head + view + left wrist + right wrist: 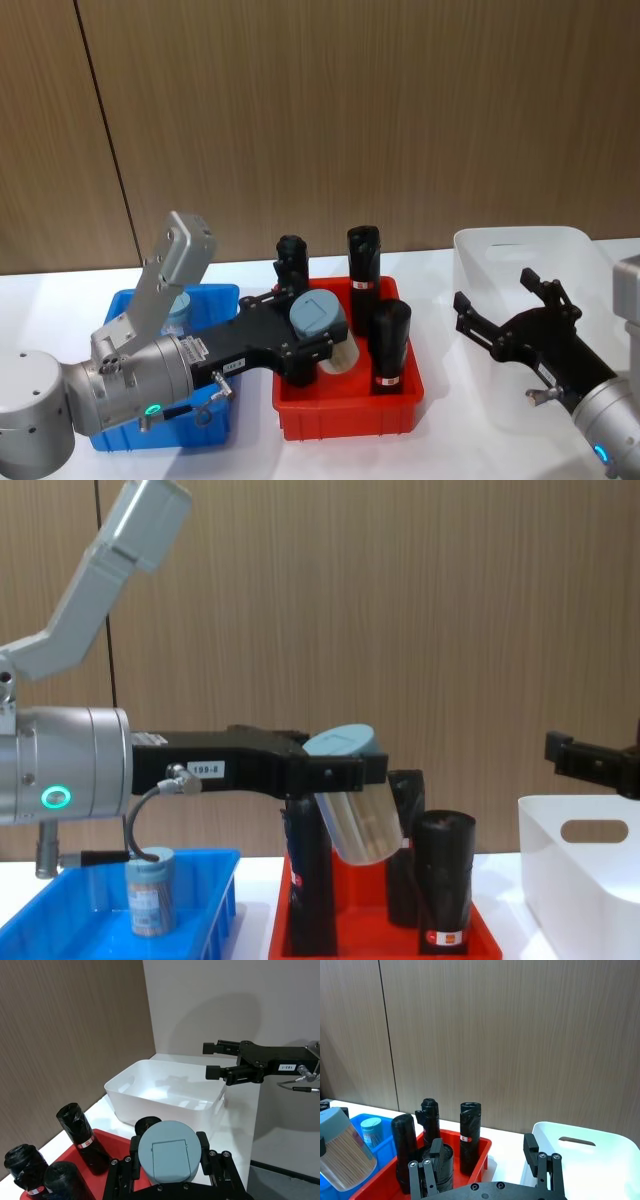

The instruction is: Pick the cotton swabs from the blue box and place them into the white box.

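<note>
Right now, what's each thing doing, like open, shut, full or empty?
left gripper: shut on the held swab jar, above the red tray.
held swab jar: lid on, tilted, in the air.
second swab jar: upright in the blue box, lid on.
white box: nothing seen inside.
black cylinders: upright in the red tray.
right gripper: open, empty, by the white box.

White box (585, 895) cut by chest view's right edge; left arm (130, 375) hides much of blue box (218, 300).
</note>
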`<state>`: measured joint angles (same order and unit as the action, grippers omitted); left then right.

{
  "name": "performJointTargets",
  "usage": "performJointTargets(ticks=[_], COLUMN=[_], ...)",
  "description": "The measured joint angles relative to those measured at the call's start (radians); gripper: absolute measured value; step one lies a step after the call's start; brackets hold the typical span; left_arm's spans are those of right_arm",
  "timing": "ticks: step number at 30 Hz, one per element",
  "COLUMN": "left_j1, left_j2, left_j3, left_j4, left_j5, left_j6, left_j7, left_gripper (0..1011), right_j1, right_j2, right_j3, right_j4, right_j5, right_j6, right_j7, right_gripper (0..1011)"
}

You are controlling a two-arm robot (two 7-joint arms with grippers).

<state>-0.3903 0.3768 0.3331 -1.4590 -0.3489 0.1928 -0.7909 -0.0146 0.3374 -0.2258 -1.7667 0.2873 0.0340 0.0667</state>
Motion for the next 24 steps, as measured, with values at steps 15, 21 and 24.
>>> performJointTargets(ticks=[15,21,24], left_j1=[-0.004,-0.009,-0.012], left_j2=[0.004,0.008,0.010], left_j3=[-0.002,-0.002,-0.002], left_j4=[0.035,0.046,0.051], left_j5=[-0.070,-0.079,-0.080], left_j6=[-0.047,-0.062,-0.068], left_j7=[-0.052,-0.080,-0.092], left_gripper=[666,666,666], right_j1=[0.000,0.000,0.000], right_j2=[0.000,0.000,0.000], right_j3=[0.000,0.000,0.000], right_j4=[0.000,0.000,0.000], right_j5=[0.000,0.000,0.000], right_j6=[0.000,0.000,0.000], right_j7=[0.000,0.000,0.000], right_gripper=[1002,1002,1002])
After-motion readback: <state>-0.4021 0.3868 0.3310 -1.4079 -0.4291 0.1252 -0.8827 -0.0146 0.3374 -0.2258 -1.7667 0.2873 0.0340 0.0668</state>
